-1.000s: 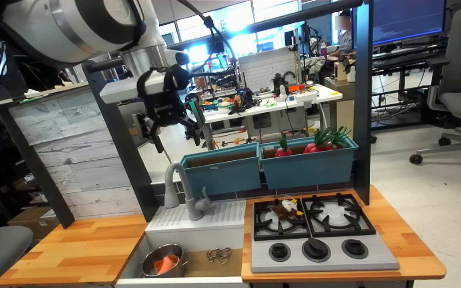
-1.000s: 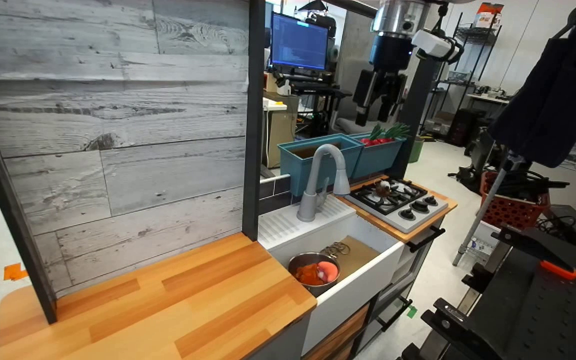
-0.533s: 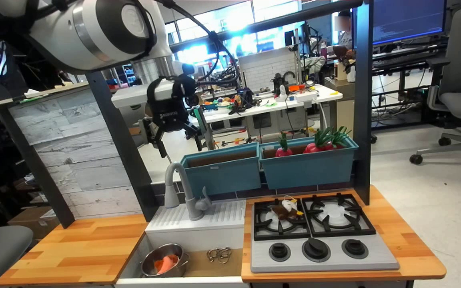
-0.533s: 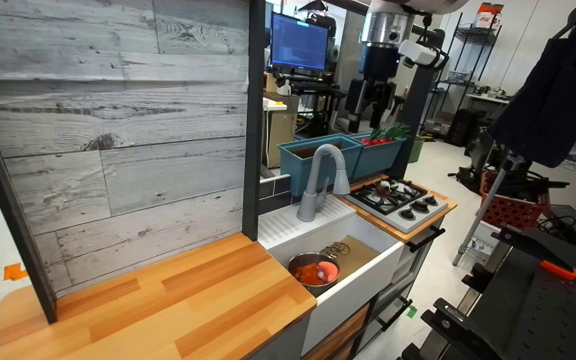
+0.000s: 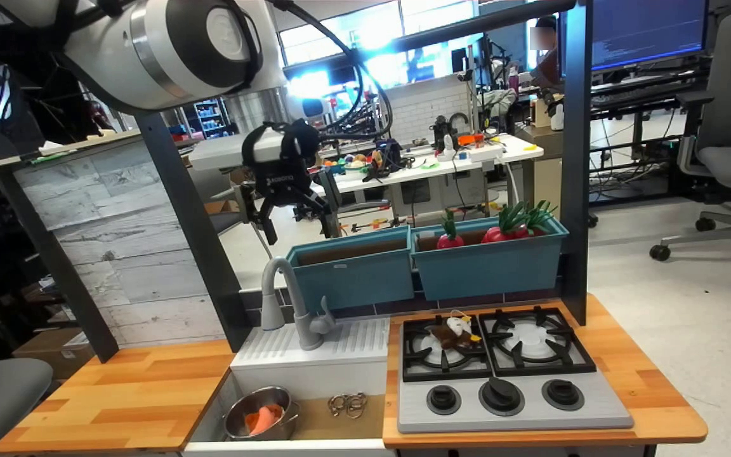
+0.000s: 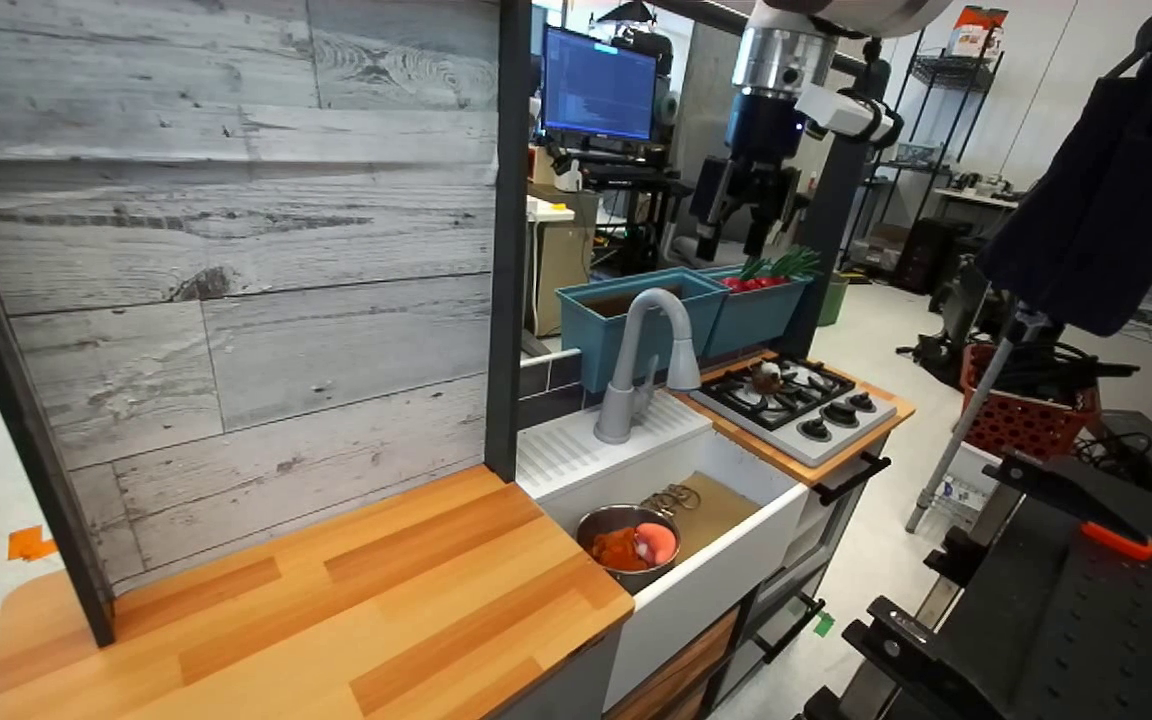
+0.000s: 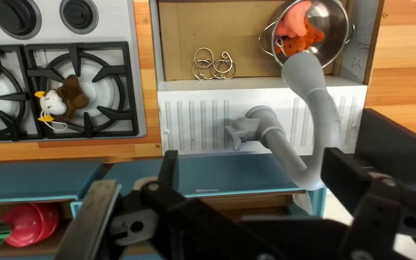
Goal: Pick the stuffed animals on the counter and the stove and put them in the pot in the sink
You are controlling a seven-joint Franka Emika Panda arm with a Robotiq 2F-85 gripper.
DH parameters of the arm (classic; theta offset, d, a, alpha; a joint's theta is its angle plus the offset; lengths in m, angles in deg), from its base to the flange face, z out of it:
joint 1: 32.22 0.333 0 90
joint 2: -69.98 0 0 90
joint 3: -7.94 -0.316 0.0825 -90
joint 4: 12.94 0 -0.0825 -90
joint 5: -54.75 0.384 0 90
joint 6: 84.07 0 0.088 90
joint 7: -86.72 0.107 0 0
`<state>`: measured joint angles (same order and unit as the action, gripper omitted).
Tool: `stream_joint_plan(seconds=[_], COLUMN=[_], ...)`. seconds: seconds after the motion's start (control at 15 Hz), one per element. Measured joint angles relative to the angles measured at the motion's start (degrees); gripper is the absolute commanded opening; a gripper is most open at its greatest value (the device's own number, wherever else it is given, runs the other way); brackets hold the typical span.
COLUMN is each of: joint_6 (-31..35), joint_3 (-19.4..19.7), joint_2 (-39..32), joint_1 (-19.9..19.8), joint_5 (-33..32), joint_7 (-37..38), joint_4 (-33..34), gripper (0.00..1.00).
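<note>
My gripper (image 5: pixel 299 231) is open and empty, high above the faucet and the left teal planter; the wrist view (image 7: pixel 251 159) shows its fingers wide apart. A brown plush toy (image 7: pixel 69 97) with white head and yellow beak and feet lies on a burner grate of the stove (image 5: pixel 413 412). The steel pot (image 7: pixel 332 36) stands in the sink (image 5: pixel 340 446). Inside the pot are an orange plush toy (image 7: pixel 311 36) and a coral-pink one (image 7: pixel 293 23). No plush toy shows on the wooden counter (image 6: pixel 336 600).
The grey faucet (image 7: pixel 303 76) arches over the sink ledge. Two teal planters (image 5: pixel 353 273) hang behind, one holding red vegetables (image 5: pixel 495 235). Metal rings (image 7: pixel 213 66) lie in the sink. Dark posts (image 5: pixel 575 158) and a wooden panel (image 6: pixel 266 230) frame the unit.
My gripper has moved a little right and slightly lower in an exterior view, staying open. The plush toys and the pot have not moved.
</note>
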<state>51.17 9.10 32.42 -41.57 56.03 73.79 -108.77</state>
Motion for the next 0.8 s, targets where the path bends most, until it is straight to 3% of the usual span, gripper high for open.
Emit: stream_joint_plan(seconds=[0.53, 0.8], joint_6=[-10.23, -10.7], joint_3=[3.26, 4.43], joint_2=[-13.73, -21.29], joint_1=[-3.78, -3.88], joint_5=[0.81, 0.72], joint_7=[6.6, 9.6], joint_4=[18.36, 28.17], gripper=[1.0, 1.0])
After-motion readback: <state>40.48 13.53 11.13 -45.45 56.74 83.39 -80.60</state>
